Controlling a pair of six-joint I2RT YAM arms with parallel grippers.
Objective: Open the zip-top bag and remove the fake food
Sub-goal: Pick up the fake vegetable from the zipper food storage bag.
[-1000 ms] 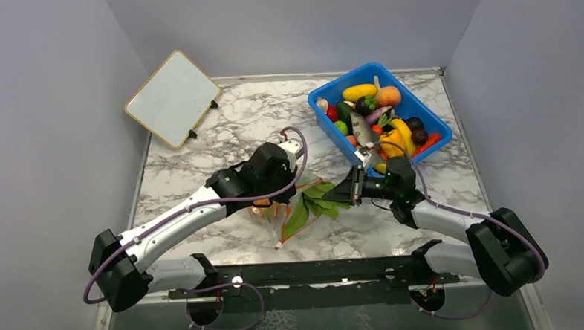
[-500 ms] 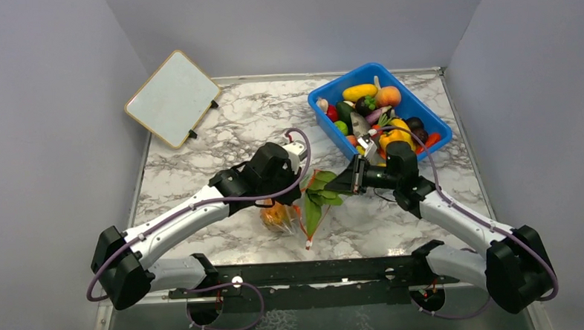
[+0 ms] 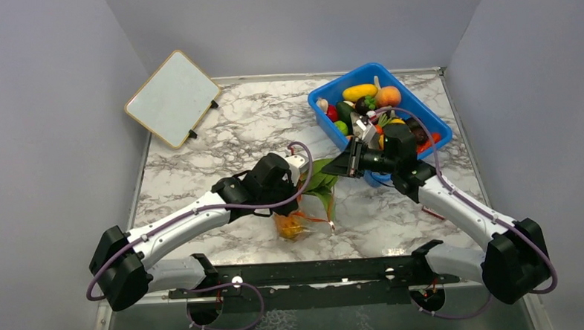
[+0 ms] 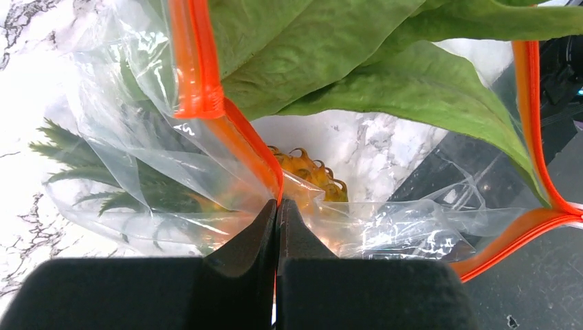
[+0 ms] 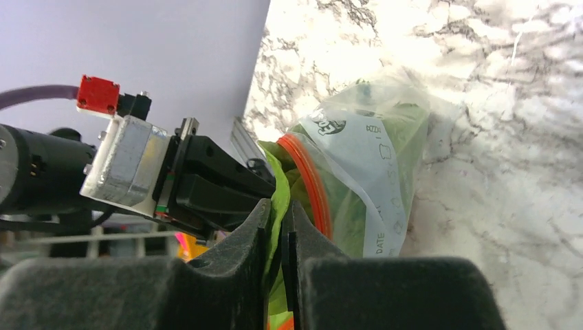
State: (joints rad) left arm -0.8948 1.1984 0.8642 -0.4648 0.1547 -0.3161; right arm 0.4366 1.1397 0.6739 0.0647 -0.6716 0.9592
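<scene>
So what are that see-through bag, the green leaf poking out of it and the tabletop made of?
The zip-top bag looks like thin clear plastic film: glossy, crinkled, catching glints. The green leaf seems soft moulded plastic, matte, with pressed veins, though fabric is possible. The tabletop looks like polished white marble with grey veins; it could be a printed laminate.

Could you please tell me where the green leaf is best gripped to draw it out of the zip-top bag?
I'd grip the green leaf by the end sticking out of the open zip-top bag, coming from the blue bin side. It is thin and flat, so pinch across its faces, as the right gripper does; the left gripper pins the bag's rim.
</scene>
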